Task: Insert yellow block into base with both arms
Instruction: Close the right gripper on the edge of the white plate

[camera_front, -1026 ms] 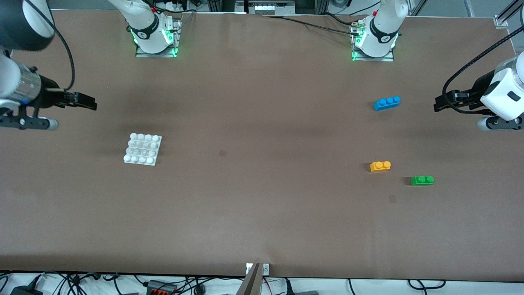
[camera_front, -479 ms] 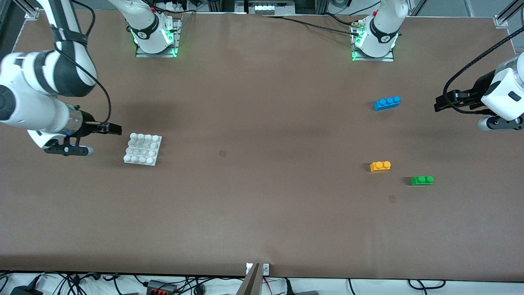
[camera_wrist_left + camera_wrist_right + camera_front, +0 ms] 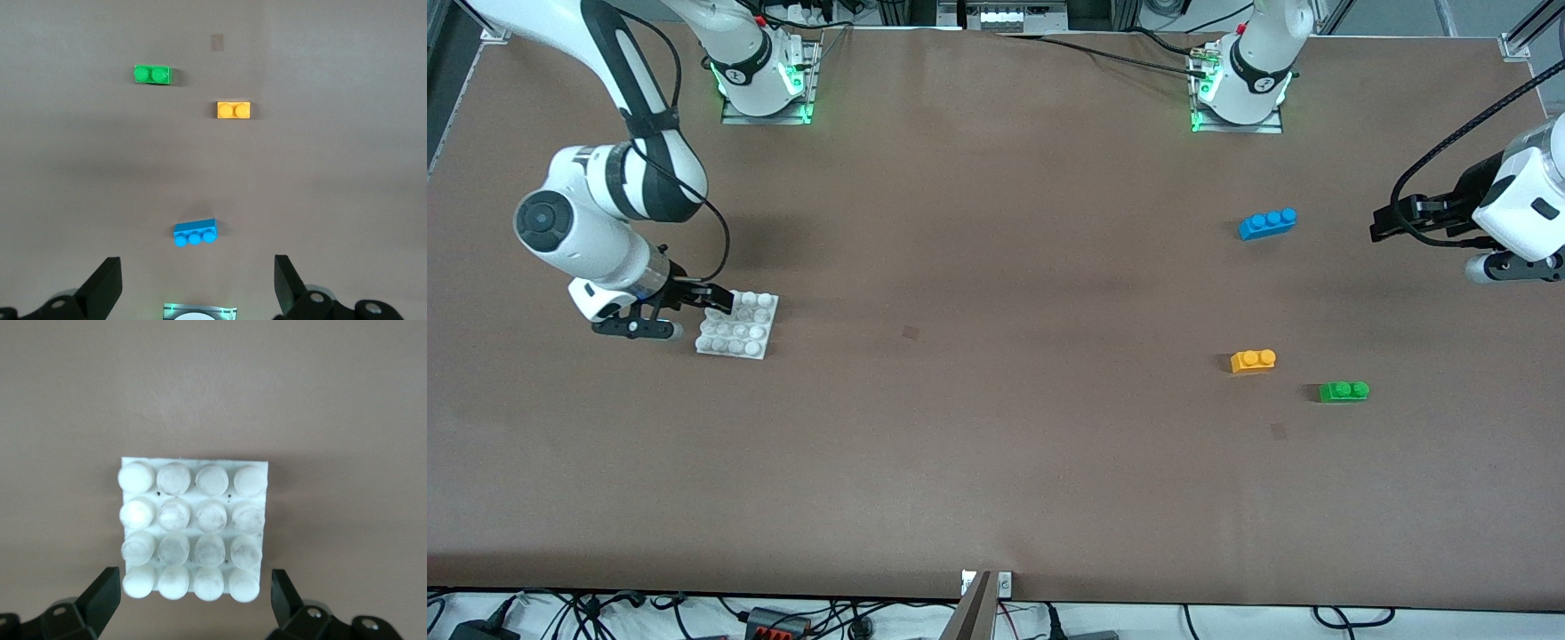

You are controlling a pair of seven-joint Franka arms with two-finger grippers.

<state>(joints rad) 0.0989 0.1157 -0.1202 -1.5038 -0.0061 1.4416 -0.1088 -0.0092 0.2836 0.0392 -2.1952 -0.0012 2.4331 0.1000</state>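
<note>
Front cam high, facing bases; wrist cams look down (right's closer), sharing base point(image 3: 737, 324) w/ front.

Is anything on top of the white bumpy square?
No brick sits on the base; all sixteen studs show bare. The open right gripper hangs over its edge. What lies underneath is visible from the right wrist.

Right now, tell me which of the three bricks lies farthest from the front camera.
The blue brick. It has three studs and is longer; the yellow block and the green brick have two studs and lie nearer the camera.
</note>
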